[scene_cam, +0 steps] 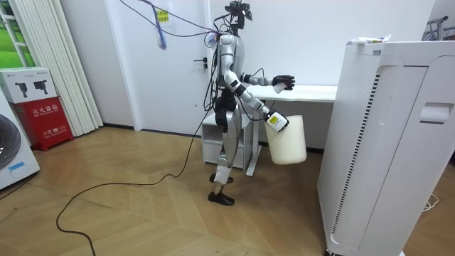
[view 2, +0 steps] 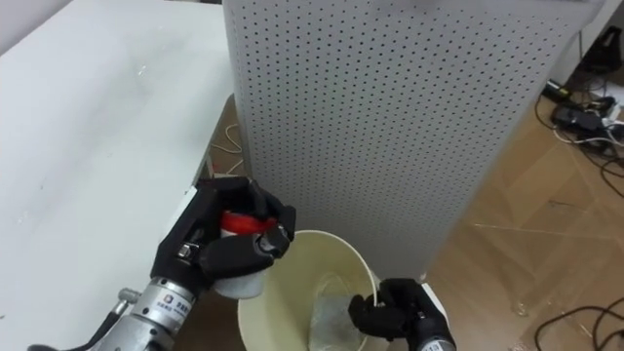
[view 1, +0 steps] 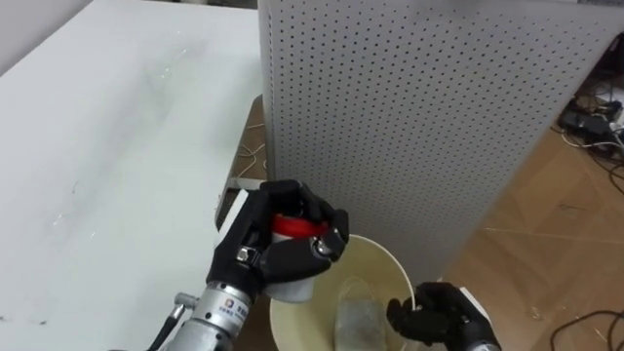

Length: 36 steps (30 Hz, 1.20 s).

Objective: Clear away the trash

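Left hand (view 1: 283,239), cup (view 1: 292,290) (plastic (view 1: 356,317) in bucket (view 1: 390,259))

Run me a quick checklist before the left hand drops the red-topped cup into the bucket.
1. Grip: left hand shut on red-topped cup: ok.
2. Support: right hand shut on the bucket rim: ok.
3. Cup over the opening: not ok, it hangs at the left rim, not the middle.
4. Room inside: ok, just a clear plastic item lies there.
5. Hands apart from the perforated panel: ok.
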### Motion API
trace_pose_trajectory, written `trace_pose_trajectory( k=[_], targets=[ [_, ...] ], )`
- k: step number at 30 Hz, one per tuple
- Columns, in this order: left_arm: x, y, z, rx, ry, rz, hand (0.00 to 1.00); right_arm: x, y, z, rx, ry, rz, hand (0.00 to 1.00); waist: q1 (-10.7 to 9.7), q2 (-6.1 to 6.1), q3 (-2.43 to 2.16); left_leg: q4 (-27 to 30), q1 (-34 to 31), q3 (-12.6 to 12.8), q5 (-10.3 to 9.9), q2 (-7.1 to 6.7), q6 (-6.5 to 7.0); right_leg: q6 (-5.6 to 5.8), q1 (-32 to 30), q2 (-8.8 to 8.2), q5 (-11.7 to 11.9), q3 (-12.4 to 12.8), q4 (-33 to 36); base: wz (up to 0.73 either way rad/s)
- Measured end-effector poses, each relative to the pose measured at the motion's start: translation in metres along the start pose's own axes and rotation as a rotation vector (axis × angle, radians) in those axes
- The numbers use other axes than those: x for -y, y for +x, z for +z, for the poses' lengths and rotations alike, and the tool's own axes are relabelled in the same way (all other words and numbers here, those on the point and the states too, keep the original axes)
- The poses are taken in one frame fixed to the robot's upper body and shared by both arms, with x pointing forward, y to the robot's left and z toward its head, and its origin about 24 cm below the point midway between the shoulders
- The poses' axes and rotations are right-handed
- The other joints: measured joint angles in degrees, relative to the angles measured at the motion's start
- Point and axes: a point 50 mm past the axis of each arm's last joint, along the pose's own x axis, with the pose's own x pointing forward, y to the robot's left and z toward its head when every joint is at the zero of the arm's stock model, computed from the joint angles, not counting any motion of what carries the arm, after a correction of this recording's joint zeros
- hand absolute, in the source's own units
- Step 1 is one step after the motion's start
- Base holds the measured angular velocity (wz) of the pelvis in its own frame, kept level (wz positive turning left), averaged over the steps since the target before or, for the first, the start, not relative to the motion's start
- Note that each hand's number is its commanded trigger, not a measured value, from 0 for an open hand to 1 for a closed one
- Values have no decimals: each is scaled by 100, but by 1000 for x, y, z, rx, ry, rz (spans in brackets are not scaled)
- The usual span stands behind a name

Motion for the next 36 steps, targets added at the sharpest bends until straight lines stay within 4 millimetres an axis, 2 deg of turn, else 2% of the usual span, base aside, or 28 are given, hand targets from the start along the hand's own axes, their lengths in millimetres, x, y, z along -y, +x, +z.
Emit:
trace_pose_trajectory(
  k=[1, 2, 3, 4, 5, 6, 7, 8, 9, 10, 11, 12, 13, 15, 20, 24, 36],
  targets=[
    [3, 0, -1, -6, -30, -8, 53, -1, 0, 0, -1, 6, 2, 100, -32, -24, 4, 317, -134, 121, -3, -6, -5, -31, 98, -40, 21, 202, -62, 26],
    [3, -1, -2, -12, -37, -14, 0, -2, 0, -1, -2, 10, 4, 100, -54, -78, 22, 625, -340, 237, -66, -29, -107, -34, 192, -103, 28, 500, -158, 49],
    [10, 2, -2, -9, -54, -37, 0, -1, 0, 0, 4, 35, -7, 100, -103, -122, 31, 407, -718, 273, 12, -95, -171, -14, 255, -167, 37, 896, -276, 66],
    [22, 7, 1, 5, -68, -84, 0, 9, 0, 0, 4, 54, -41, 100, -106, -143, 15, 38, -1082, 343, 557, -50, 108, 114, 145, -212, -34, 930, -210, 50],
    [25, 7, 1, 2, -70, -97, 0, 9, 0, -1, -3, 63, -47, 100, -18, -200, -22, 88, -1098, 397, 637, -69, 107, 187, 61, -257, -79, 917, -151, 10],
    [28, 6, -1, -6, -73, -108, 0, 7, 1, 0, -1, 63, -38, 100, 104, -202, -18, 94, -1066, 520, 645, -47, 117, 241, -36, -280, -80, 699, -94, -23],
    [28, 6, -3, -15, -80, -108, 0, 6, 1, 0, -1, 64, -32, 100, 140, -201, -15, 94, -1026, 522, 644, -46, 118, 249, -38, -300, -77, 546, -101, -37],
    [27, 6, -5, -26, -91, -99, 0, 1, 2, 1, 3, 64, -16, 100, 172, -188, -7, 100, -943, 505, 643, -42, 116, 230, -92, -325, 23, 272, -170, -37],
    [26, 7, -4, -21, -102, -95, 0, -1, 3, 3, 14, 68, -8, 100, 152, -169, 6, 98, -901, 421, 630, -47, 102, 203, -183, -322, 211, 63, -354, -25],
    [26, 8, -4, -19, -105, -96, 0, -1, 3, 4, 18, 70, -7, 100, 48, -89, -4, 98, -892, 357, 623, -25, 91, 179, -120, -317, 312, -91, -335, -7],
    [26, 9, -2, -15, -103, -101, 0, -2, 3, 4, 20, 70, -6, 100, 46, -75, 2, 91, -886, 362, 622, -22, 90, 174, -103, -304, 310, -88, -340, 0],
    [28, 10, -1, -7, -108, -110, 0, -2, 5, 7, 28, 69, -4, 100, 22, -26, 34, 65, -866, 364, 617, 4, 81, 162, -126, -265, 317, -65, -311, -10],
    [30, 11, -1, -5, -113, -111, 0, -2, 5, 8, 29, 69, -2, 100, -7, -2, 45, 57, -855, 363, 612, 14, 73, 156, -128, -240, 320, -60, -299, -9],
    [34, 12, 0, -1, -129, -119, 0, -3, 5, 6, 23, 63, 6, 100, -84, 60, 48, 5, -803, 355, 571, 44, 15, 115, -175, -184, 295, -47, -179, -9],
    [41, 12, -1, -2, -139, -151, 0, -3, 4, 4, 6, 51, 15, 100, -241, 39, 60, 39, -799, 358, 573, 55, 10, 96, -222, -168, 265, -60, -69, -3],
    [44, 12, 0, 1, -155, -186, 0, -4, 3, -4, -33, 7, 10, 100, -234, -31, 100, 69, -843, 398, 573, 58, 10, 90, -324, -176, 222, -35, 8, -3],
    [48, 11, -1, -2, -155, -211, 0, -13, 5, -3, -28, 6, 32, 100, -237, -22, 90, 25, -803, 438, 538, 105, -42, 66, -306, -128, 207, -25, 11, -1]
  ],
)
